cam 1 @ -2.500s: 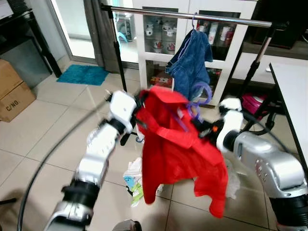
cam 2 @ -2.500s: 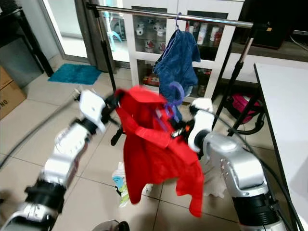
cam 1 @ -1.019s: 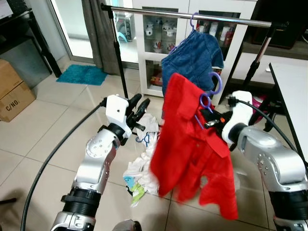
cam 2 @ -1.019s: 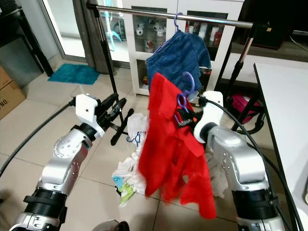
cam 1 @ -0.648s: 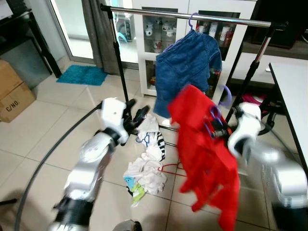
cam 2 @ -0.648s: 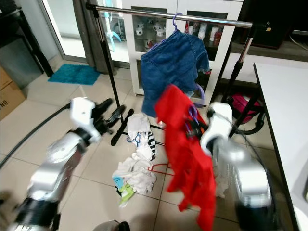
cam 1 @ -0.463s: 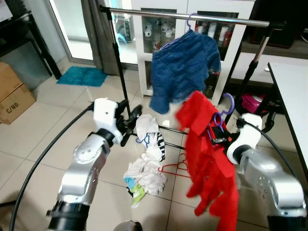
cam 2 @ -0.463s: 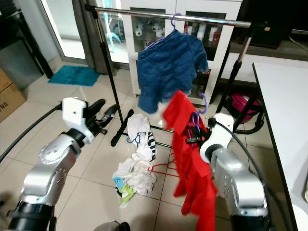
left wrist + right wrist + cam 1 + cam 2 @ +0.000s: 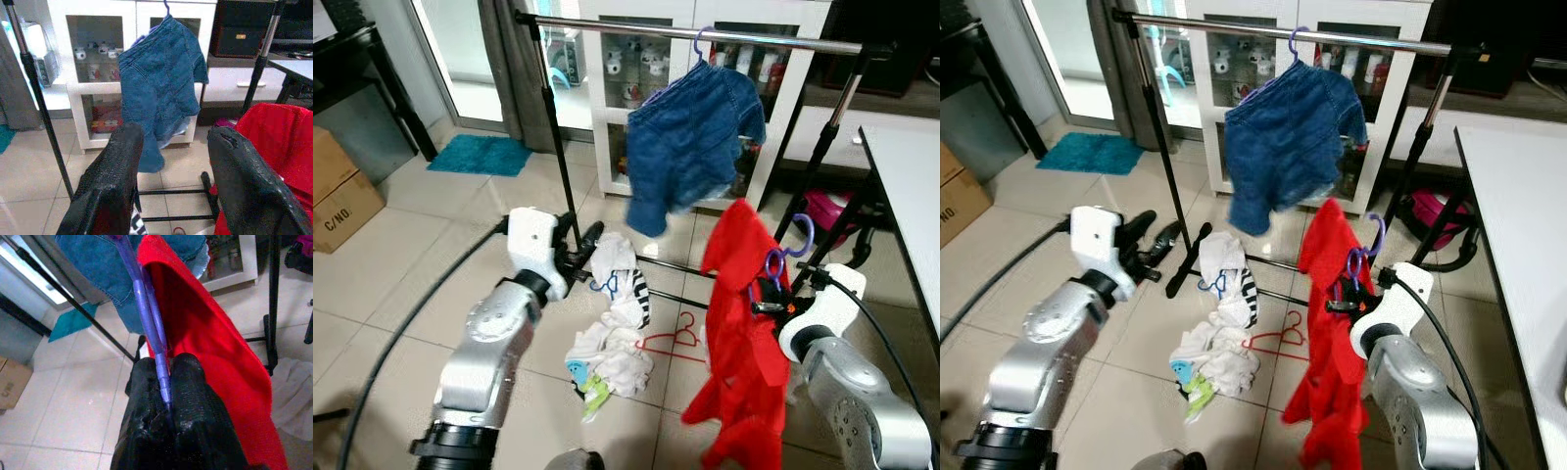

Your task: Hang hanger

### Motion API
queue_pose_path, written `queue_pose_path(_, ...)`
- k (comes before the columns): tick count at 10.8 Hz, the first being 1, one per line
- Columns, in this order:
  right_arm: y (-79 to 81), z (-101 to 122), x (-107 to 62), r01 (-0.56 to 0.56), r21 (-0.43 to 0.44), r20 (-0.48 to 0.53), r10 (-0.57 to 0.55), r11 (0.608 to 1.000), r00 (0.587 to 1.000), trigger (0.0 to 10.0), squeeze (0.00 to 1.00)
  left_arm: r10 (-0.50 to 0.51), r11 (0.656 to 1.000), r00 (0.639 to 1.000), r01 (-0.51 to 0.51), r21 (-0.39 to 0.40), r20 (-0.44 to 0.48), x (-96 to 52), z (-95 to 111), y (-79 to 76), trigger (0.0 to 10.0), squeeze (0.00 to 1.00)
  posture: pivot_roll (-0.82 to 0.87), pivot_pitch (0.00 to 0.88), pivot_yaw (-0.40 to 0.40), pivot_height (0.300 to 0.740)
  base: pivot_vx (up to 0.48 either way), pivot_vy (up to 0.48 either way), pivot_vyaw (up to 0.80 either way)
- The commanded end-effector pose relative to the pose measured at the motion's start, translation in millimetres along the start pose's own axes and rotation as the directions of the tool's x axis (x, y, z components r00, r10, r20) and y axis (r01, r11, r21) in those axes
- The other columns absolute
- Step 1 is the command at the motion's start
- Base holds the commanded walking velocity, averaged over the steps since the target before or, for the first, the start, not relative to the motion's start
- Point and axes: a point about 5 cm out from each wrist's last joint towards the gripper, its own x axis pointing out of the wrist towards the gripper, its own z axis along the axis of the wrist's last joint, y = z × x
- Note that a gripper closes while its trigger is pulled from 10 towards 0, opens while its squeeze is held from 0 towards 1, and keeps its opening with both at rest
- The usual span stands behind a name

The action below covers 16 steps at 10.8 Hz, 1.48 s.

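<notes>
- Two silver arms reach forward over the tiled floor [image 9: 372,264], the right one low at the right, the left one raised toward the middle.
- Right pincer [image 9: 165,382] has its two black fingers pressed together on the shaft of the purple hanger [image 9: 781,257], gripping it; the forearm bends inward at the elbow.
- A red garment [image 9: 741,333] drapes from that hanger and hangs down beside the right arm, its lower hem near the floor.
- The hanger's hook [image 9: 800,235] points upward, well below the metal rail [image 9: 607,24] and apart from it.
- Left pincer [image 9: 171,171] stands with its fingers spread wide, nothing between them, aimed toward the hanging denim garment.
- On the rail hangs a blue denim garment [image 9: 690,137] on its own purple hanger hook [image 9: 701,41]; bare rail runs to either side of it, more to its left.
- On the floor under the rack lies a heap of white clothes [image 9: 607,343] with a red wire hanger [image 9: 668,343] beside it, between the two arms.
- A white desk [image 9: 911,186] edge bounds the right side, close by the right arm; a white glass-front cabinet [image 9: 636,88] stands behind the rack.
- At the far left sit a cardboard box [image 9: 340,196] and a teal mat [image 9: 481,154], well apart from the arms.
</notes>
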Motion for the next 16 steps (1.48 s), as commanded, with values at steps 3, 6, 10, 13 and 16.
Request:
queue_pose_path(3,4.4,10.6,-5.3,0.008,-0.023,0.062,-0.006,1.000,0.998,10.0,0.00,0.050,0.998,0.998,-0.048,0.049,-0.032,3.1,-1.1,9.4,10.0,0.00,-0.10,0.016,0.090,0.740,0.000,0.480,0.00)
queue_pose_path(6,7.1,10.3,-5.9,-0.006,-0.021,0.058,0.007,1.000,0.998,10.0,0.00,0.089,0.995,0.995,-0.087,0.037,-0.042,-0.3,-2.7,10.6,10.0,0.00,-0.10,0.027,0.077,0.740,0.000,0.320,0.00)
queue_pose_path(10,9.3,14.4,-4.4,-0.009,0.001,0.067,0.009,1.000,0.998,10.0,0.00,0.092,0.996,0.996,-0.092,0.004,-0.011,-0.8,2.9,12.0,10.0,0.00,-0.10,0.027,0.069,0.740,0.068,0.000,0.00)
queue_pose_path(13,9.9,16.5,-3.2,0.004,0.012,0.081,-0.005,1.000,0.997,10.0,0.00,0.093,0.996,0.996,-0.093,0.013,-0.013,0.1,4.5,14.5,10.0,0.00,-0.09,0.029,0.075,0.740,0.308,0.000,0.00)
queue_pose_path(16,12.3,18.2,-1.7,-0.003,-0.005,0.090,0.003,1.000,0.996,10.0,0.00,0.088,0.996,0.996,-0.088,0.012,-0.007,2.0,6.5,14.7,10.0,0.00,-0.09,0.025,0.077,0.740,0.344,0.000,0.00)
